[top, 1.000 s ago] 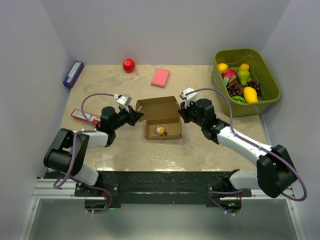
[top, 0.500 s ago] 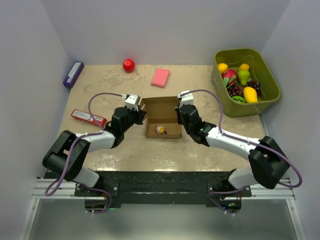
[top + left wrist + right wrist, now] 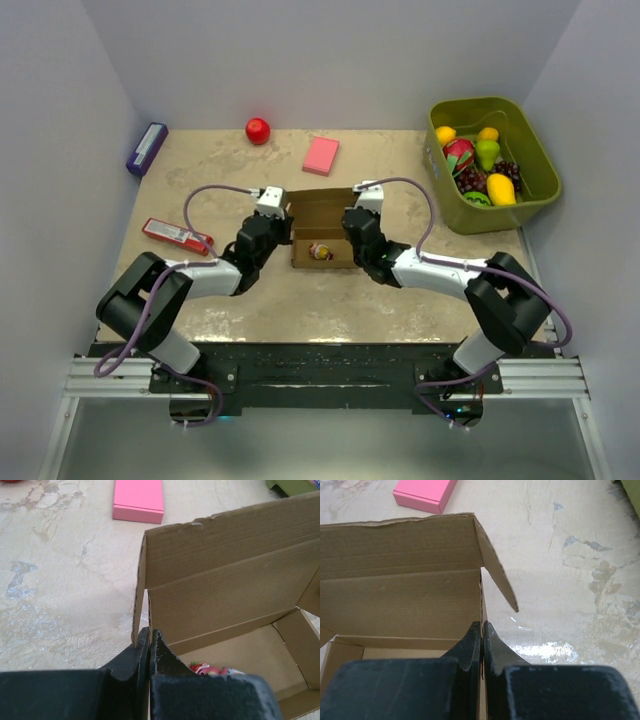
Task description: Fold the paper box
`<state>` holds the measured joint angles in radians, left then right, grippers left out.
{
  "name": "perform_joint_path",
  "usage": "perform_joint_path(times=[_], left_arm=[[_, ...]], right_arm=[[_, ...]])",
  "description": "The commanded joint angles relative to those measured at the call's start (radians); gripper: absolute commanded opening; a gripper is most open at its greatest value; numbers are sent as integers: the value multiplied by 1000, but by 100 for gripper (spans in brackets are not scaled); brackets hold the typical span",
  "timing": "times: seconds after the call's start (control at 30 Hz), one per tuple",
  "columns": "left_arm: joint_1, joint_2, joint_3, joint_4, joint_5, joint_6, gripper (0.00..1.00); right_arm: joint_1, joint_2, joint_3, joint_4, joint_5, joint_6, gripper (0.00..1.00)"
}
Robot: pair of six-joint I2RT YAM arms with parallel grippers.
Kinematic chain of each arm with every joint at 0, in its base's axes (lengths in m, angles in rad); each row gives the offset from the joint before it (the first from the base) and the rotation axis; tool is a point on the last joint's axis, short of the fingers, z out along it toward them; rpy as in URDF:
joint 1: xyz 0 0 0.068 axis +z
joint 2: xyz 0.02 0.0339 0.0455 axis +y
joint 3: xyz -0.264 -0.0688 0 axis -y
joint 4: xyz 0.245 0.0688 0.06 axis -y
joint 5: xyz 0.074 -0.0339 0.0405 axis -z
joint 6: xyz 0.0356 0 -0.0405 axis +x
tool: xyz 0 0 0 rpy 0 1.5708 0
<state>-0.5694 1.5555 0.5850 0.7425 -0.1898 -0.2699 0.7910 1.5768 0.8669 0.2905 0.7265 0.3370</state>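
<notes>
Table: tan top. The paper box sits at its centre, open side up, betw. the two arms' tips and well apart from the green bin at far right.
Left arm: swung in from the left over the last sec.; its wrist is now at the box's left end.
Right arm: mirrored move from the right; now at the box's right end.
Paper box: slightly farther back than a sec. ago, and its outline is narrower. The end flaps no longer splay flat to either side, so the arms' squeeze looks to have stood them up. Prob. the flaps-in step, under way.
Lid panel: stands up from the far wall, not yet folded down. The closing is still to do, so the task looks approx. mid-way at best.
Right end flap: lifted, angling out from the corner, not tucked.
Left end flap: up on edge, just beside the left pincer's tip.
Left gripper: pincer closed tight, tips at the box's left wall. Whether a cardboard edge is nipped betw. them, can't tell.
Right gripper: closed tight too, tips in line w/ the right wall's edge. Same doubt.
Pink block: beyond the box, apart, unmoved.
Toy: small, on the box floor, shifted slightly back with the box.
</notes>
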Motion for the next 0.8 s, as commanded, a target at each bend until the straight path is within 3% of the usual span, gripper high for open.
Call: perform_joint_path(times=[0.0,0.6,0.77], left_arm=[[-50,46,6,124,-25,-28,0],[-138,77,-109,156,-117,-152,0],[-162,83,-140,144,-149,-193,0]], right_arm=[[39,26,-23,138,13,97,0],[94,40,-88,33,74,218,0],[97,32,-104,13,74,258,6]])
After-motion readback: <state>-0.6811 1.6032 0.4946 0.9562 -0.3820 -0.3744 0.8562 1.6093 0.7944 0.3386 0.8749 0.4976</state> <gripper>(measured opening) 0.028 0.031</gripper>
